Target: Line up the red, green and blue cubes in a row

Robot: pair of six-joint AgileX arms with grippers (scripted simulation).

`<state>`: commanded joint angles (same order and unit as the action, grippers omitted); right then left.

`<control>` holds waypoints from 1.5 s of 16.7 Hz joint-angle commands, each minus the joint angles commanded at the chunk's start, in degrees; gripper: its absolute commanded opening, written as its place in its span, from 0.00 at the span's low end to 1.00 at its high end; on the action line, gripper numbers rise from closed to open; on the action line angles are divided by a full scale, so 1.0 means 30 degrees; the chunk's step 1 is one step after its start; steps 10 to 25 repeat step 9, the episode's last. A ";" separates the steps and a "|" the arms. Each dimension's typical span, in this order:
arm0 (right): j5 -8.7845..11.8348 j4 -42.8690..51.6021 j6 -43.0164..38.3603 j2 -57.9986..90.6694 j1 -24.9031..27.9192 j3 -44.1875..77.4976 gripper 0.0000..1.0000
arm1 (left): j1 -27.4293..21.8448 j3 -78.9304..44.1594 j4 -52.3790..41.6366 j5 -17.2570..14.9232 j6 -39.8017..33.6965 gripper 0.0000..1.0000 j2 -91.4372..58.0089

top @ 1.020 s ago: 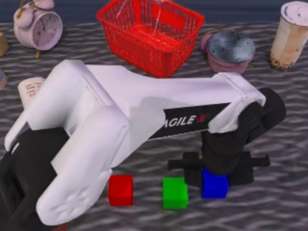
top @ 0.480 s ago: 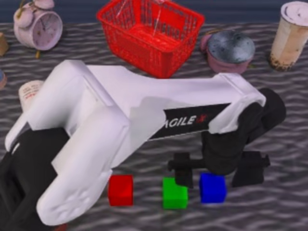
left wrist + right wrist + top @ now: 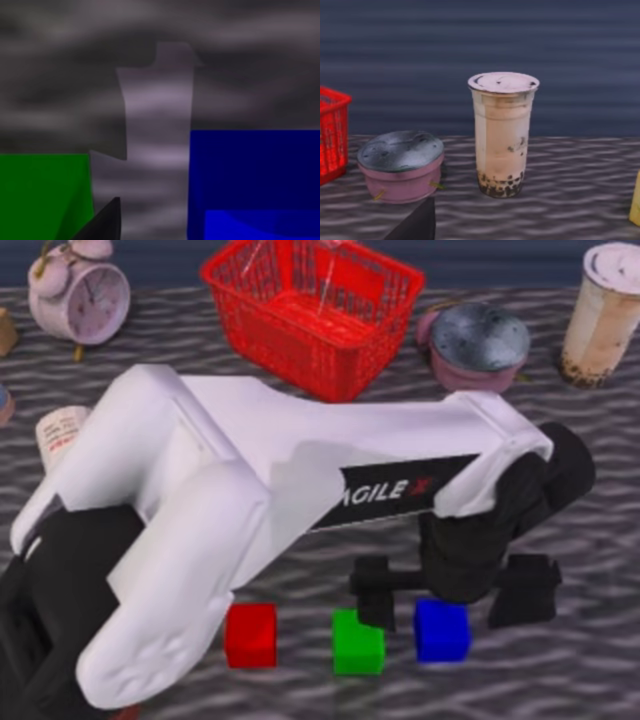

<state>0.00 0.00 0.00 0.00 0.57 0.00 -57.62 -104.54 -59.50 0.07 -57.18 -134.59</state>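
The table (image 3: pixel 600 660) wears a dark grey cloth with a wavy pale ripple across it, and behind it runs a dim blue-grey wall. Along the top of the top view stand a pale alarm clock (image 3: pixel 78 292) at upper left, a red wire basket (image 3: pixel 312 310) at upper middle, a pink pot with a grey lid (image 3: pixel 476 345) to its right and a lidded milk-tea cup (image 3: pixel 608 312) at upper right.

The left arm stretches from lower left across the middle, and the left gripper (image 3: pixel 450 592) hangs at lower right of centre with its black fingers (image 3: pixel 374 592) spread wide, holding nothing. The blue cube (image 3: pixel 442 630) sits on the cloth between them, apart from both. The green cube (image 3: pixel 358 642) lies just left of it, its upper corner under the left finger, and the red cube (image 3: pixel 250 634) further left, all in a row along the lower edge.

The right gripper is out of sight in the top view.
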 joint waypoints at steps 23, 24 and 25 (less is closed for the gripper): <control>0.0000 0.0000 0.0000 0.0000 0.0000 0.0000 1.00 | 0.0346 -0.3476 -0.4536 0.0010 -0.0056 1.00 0.1058; 0.0000 0.0000 0.0000 0.0000 0.0000 0.0000 1.00 | 0.0346 -0.3476 -0.4536 0.0010 -0.0056 1.00 0.1058; 0.0000 0.0000 0.0000 0.0000 0.0000 0.0000 1.00 | 0.0346 -0.3476 -0.4536 0.0010 -0.0056 1.00 0.1058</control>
